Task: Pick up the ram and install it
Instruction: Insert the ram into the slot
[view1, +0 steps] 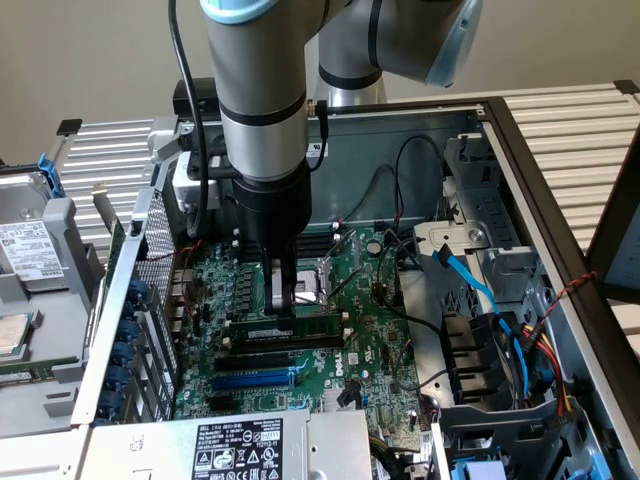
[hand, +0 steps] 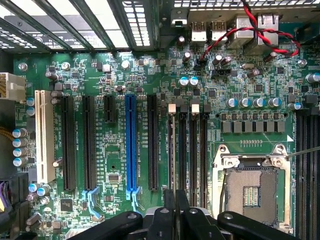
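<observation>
Tool (view1: 285, 306) pinching the ram (view1: 318, 327) over the motherboard (view1: 378, 345) of an open computer case (view1: 400, 115).
In the exterior view the tool stands upright, its fingers pressed almost together on the top edge of the ram. The ram stands on its edge along a black memory slot, at 6 o'clock from the processor socket (view1: 318, 272). The blue slot (view1: 255, 380) lies at 6 o'clock from the ram, well apart, with a black slot (view1: 255, 359) between them. In the wrist view the ram (hand: 171, 150) appears edge-on, a thin line.

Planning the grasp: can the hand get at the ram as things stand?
Likely yes: the hand is down at the middle of the ram, and nothing crosses between them.
</observation>
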